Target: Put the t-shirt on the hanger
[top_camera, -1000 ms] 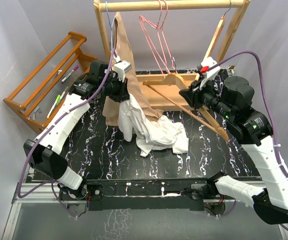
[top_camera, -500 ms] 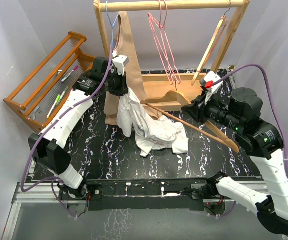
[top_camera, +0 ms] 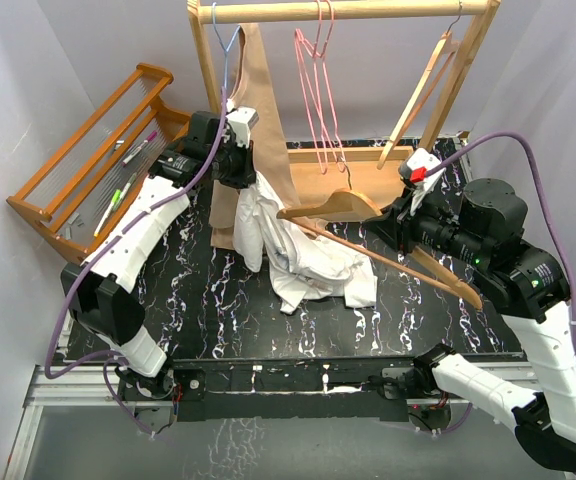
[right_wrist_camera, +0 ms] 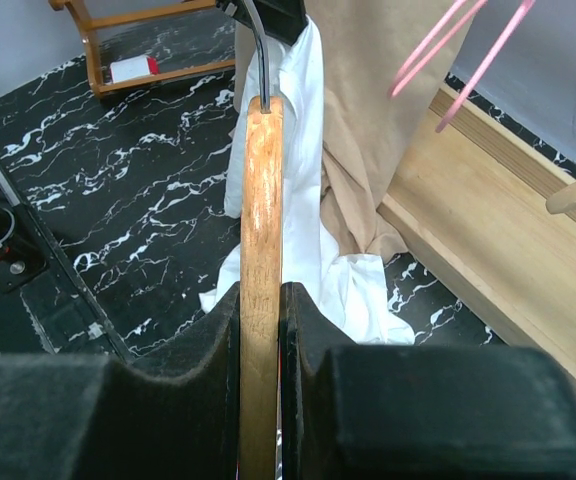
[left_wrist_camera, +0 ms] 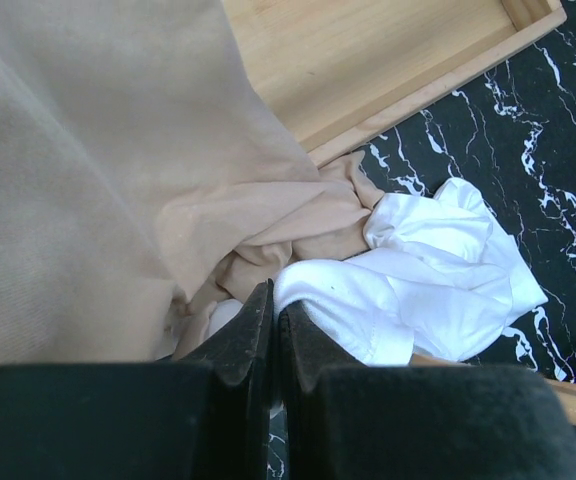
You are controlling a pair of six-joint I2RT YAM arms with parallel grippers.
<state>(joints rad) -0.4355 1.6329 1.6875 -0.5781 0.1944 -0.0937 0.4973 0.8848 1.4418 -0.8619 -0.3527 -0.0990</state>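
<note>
- At the back of the worktop (top_camera: 218, 300), the pink hanger (top_camera: 313, 70) (right_wrist_camera: 428, 48) hangs by its hook from the rail (top_camera: 368, 10) of a wooden rack. Neither gripper touches it.
- The beige garment (top_camera: 258, 90) (left_wrist_camera: 88, 170) hangs from the same rail, left of the pink hanger.
- The left gripper (top_camera: 236, 165) (left_wrist_camera: 273, 335) has its jaws pressed together on a fold of the t-shirt (top_camera: 303, 260) (left_wrist_camera: 428, 290) (right_wrist_camera: 303, 110). It holds that fold raised just in front of the beige garment.
- The rest of the t-shirt trails down and lies bunched on the worktop.
- The right gripper (top_camera: 396, 225) (right_wrist_camera: 261, 330) is clamped tight on one arm of a wooden hanger (top_camera: 333, 208) (right_wrist_camera: 262, 190), held tilted above the worktop.
- The wooden hanger's far end overlaps the t-shirt in the top view; whether they touch cannot be told.
</note>
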